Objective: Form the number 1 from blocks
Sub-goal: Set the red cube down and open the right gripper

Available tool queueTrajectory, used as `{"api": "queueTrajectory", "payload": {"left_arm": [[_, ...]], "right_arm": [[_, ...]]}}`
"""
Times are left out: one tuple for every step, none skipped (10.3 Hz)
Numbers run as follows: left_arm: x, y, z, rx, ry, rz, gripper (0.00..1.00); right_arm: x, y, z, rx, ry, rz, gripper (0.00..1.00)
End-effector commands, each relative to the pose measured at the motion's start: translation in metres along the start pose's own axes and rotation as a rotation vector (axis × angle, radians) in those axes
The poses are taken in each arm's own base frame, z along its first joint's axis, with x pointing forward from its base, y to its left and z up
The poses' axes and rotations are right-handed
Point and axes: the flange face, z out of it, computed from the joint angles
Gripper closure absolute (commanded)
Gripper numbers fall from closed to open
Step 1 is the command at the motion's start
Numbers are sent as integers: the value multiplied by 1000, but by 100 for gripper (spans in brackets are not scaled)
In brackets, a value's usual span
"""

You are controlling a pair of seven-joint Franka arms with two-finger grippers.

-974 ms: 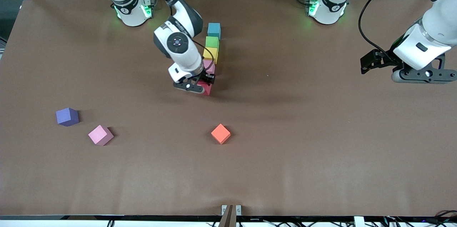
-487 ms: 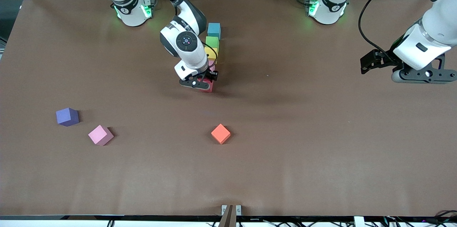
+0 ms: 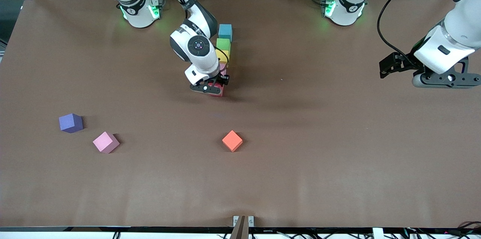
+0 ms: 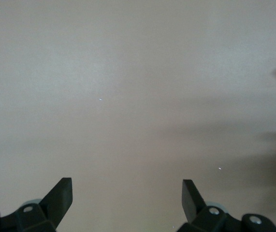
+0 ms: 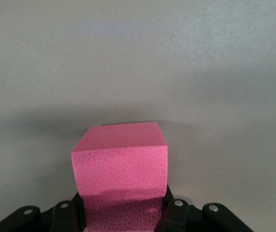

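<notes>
Blocks: you can see a line of them in the middle of the table (image 3: 338, 148), near the robots' bases.
Line of blocks: light blue block (image 3: 225, 31) is closest to the bases, then green block (image 3: 224, 44), then yellow block (image 3: 223, 56), then a pink block (image 3: 223, 67) that mostly hides under the right arm.
Red block: your right gripper (image 3: 215, 88) is clenched on the red block (image 3: 218, 91) at the end of the line nearest the front camera. In the right wrist view the red block (image 5: 120, 169) looks deep pink and sits between the fingers (image 5: 172, 212). You cannot tell if it touches the table.
Loose blocks: orange block (image 3: 232, 141) sits alone, nearer the front camera than the line. Purple block (image 3: 70, 123) and light pink block (image 3: 106, 142) sit near each other toward the right arm's end.
Left gripper: your left gripper (image 3: 443, 79) waits over the left arm's end of the table. Its fingers (image 4: 60, 197) are spread wide apart with nothing between them.
</notes>
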Motion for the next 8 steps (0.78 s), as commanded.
{"api": "queueTrajectory", "payload": {"left_arm": [[3,-1,-2,-9,7,22,0],[3,-1,-2,-9,7,22,0],[4,-1,-1,-9,5,20,0],[4,-1,-1,-9,5,20,0],[4,-1,-1,-9,5,20,0],[4,-1,-1,-9,5,20,0],[4,-2,-1,-9,5,19,0],[4,-2,-1,-9,5,19,0]], "right_arm": [[-6,-3,6,-6,11,3,96],[-8,-4,8,-9,8,-2,93],[-9,-3,9,-13,7,-3,92],[-9,-4,10,-13,6,-4,89],[-9,-4,10,-15,6,-9,77],[-10,-4,10,-21,9,-17,49],[-8,-4,7,-24,19,-29,22],[-3,-4,-2,-15,31,-28,0]]}}
